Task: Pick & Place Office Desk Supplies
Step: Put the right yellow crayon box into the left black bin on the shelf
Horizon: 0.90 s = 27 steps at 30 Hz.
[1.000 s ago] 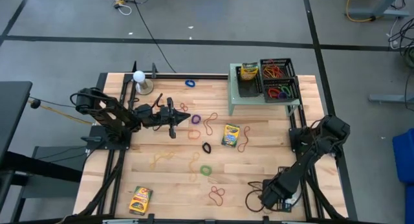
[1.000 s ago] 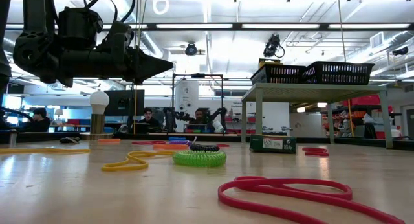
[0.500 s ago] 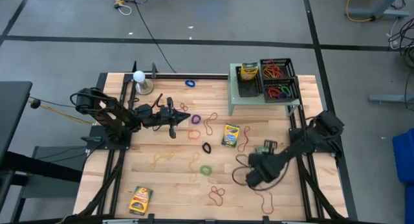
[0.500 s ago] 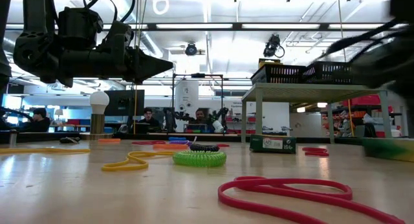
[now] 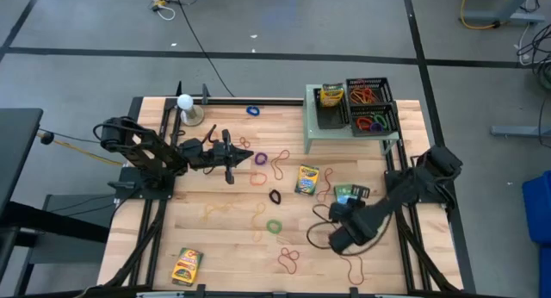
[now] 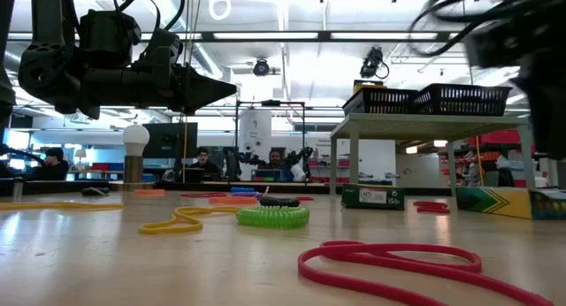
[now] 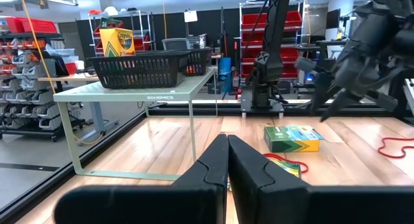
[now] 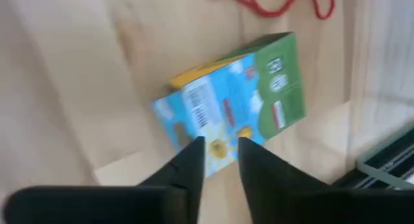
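Waiting at table's left, left gripper (image 5: 231, 157) is clenched, empty. Crayon box (image 5: 351, 195) lies flat near shelf's leg; right gripper (image 8: 217, 153) above it, barely parted, grasping nothing. Probably light, stiff cardboard: take its 2 long sides.

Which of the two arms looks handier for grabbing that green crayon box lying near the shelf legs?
The right one. Its tool hangs close to the green crayon box, which lies in the middle of its wrist view. The left tool sits across the table, shut, among the rubber bands.
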### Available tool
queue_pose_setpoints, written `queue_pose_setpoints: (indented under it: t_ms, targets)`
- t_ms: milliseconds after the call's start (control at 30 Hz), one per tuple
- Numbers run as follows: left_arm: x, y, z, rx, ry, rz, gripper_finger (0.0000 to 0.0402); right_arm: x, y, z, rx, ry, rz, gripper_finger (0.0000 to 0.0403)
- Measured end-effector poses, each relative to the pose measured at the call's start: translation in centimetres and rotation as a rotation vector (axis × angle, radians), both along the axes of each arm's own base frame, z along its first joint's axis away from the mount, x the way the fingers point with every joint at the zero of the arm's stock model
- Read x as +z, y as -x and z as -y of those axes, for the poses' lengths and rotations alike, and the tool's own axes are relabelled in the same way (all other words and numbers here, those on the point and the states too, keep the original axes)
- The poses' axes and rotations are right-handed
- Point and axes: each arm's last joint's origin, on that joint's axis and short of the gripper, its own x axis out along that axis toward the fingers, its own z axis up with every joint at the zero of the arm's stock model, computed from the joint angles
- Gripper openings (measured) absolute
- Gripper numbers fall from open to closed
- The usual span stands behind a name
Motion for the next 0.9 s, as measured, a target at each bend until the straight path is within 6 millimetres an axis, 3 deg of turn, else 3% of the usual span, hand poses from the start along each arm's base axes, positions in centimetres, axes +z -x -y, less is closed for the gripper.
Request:
queue_pose_setpoints:
  t_ms: [167, 333, 500, 700, 900]
  targets:
    - [0.0, 0.0, 0.0, 0.000, 0.000, 0.000, 0.0010, -1.7, 1.3, -1.4, 0.050, 0.013, 0.069, 0.0177]
    - [0.0, 0.0, 0.0, 0.000, 0.000, 0.001, 0.0010, -3.4, 2.3, -0.9, 0.081, 0.055, 0.039, 0.0194]
    - [0.0, 0.0, 0.0, 0.000, 0.000, 0.001, 0.0010, -4.9, 2.7, -0.6, 0.144, 0.008, 0.033, 0.0175]
    - [0.0, 0.0, 0.0, 0.000, -0.001, 0.001, 0.0010, -4.9, 2.9, -0.2, 0.105, 0.082, 0.065, 0.0148]
    - [0.0, 0.0, 0.0, 0.000, -0.001, 0.002, 0.0010, -4.5, 2.6, -0.3, 0.095, 0.090, 0.084, 0.0076]
